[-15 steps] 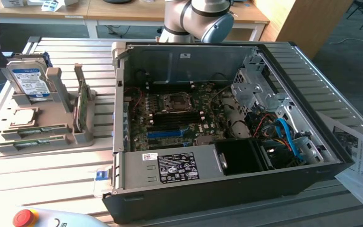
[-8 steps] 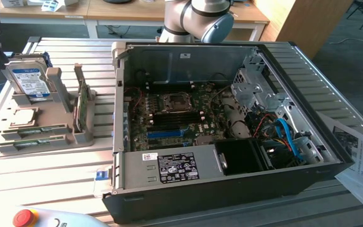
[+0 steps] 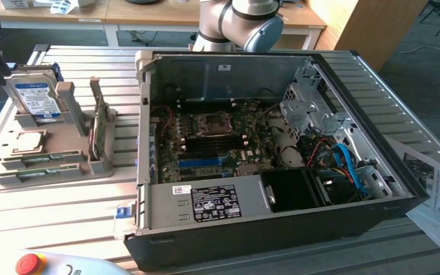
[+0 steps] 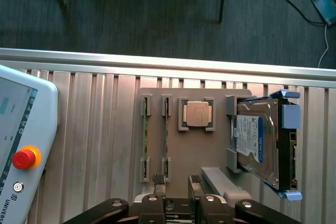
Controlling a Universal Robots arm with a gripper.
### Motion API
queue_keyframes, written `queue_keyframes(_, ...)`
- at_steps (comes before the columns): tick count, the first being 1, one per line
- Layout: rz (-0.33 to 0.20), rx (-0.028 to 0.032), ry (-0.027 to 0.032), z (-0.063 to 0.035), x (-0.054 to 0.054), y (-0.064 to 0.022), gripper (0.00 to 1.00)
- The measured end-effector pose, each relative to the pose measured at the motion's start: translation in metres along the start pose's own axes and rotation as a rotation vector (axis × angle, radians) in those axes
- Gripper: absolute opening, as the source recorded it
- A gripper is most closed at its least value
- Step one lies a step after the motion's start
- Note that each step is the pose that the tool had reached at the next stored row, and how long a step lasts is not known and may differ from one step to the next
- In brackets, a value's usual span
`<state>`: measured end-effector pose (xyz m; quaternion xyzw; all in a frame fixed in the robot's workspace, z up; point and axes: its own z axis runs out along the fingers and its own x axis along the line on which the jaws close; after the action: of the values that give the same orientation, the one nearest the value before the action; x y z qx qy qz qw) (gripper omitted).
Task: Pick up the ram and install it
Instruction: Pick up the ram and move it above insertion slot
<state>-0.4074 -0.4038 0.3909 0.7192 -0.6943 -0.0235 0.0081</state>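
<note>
Two ram sticks stand on edge in a grey holder tray [image 4: 173, 153], seen as thin green strips: one ram stick [image 4: 167, 139] and a second [image 4: 144, 139] beside it. In the exterior view the same ram sticks [image 3: 43, 158] lie in slots at the tray's [image 3: 67, 172] near end. My gripper [image 4: 176, 182] hovers above the tray, by the end of the ram slots. Its two dark fingers [image 4: 157, 181] stand apart, and only the tray shows in the gap. The open computer case [image 3: 281, 149] shows its motherboard [image 3: 212, 143] with black slots.
On the tray also sit a silver hard drive with a blue label [image 4: 257, 145], a square processor [image 4: 198, 114] and an upright green card [image 3: 98, 129]. A teach pendant with a red stop button [image 4: 23, 158] lies on the slatted table. Papers [image 3: 437, 200] lie at the exterior view's right.
</note>
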Motion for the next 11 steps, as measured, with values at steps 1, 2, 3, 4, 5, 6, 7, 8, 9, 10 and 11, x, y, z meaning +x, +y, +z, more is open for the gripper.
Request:
queue_keyframes(1,0.000,0.0000,0.0000,0.0000,0.000,0.0000,0.31)
queue_keyframes(2,0.000,0.0000,0.0000,0.0000,0.000,0.0000,0.31)
queue_keyframes(3,0.000,0.0000,0.0000,0.0002,0.000,0.0000,0.31)
queue_keyframes(4,0.000,0.0001,-0.0001,0.0011,0.000,0.0000,0.31)
queue_keyframes(5,0.000,0.0001,0.0000,0.0023,0.000,0.0000,0.31)
queue_keyframes(6,0.000,0.0000,0.0000,0.0036,0.000,-0.0001,0.31)
queue_keyframes(7,0.000,0.0000,0.0000,0.0051,0.000,-0.0002,0.31)
queue_keyframes(8,0.000,0.0000,0.0000,0.0066,0.000,-0.0003,0.31)
queue_keyframes(9,0.000,0.0001,-0.0001,0.0081,0.000,-0.0003,0.31)
queue_keyframes(10,0.000,0.0000,0.0000,0.0098,0.000,-0.0005,0.31)
queue_keyframes(11,0.000,0.0000,0.0000,0.0115,0.000,-0.0005,0.31)
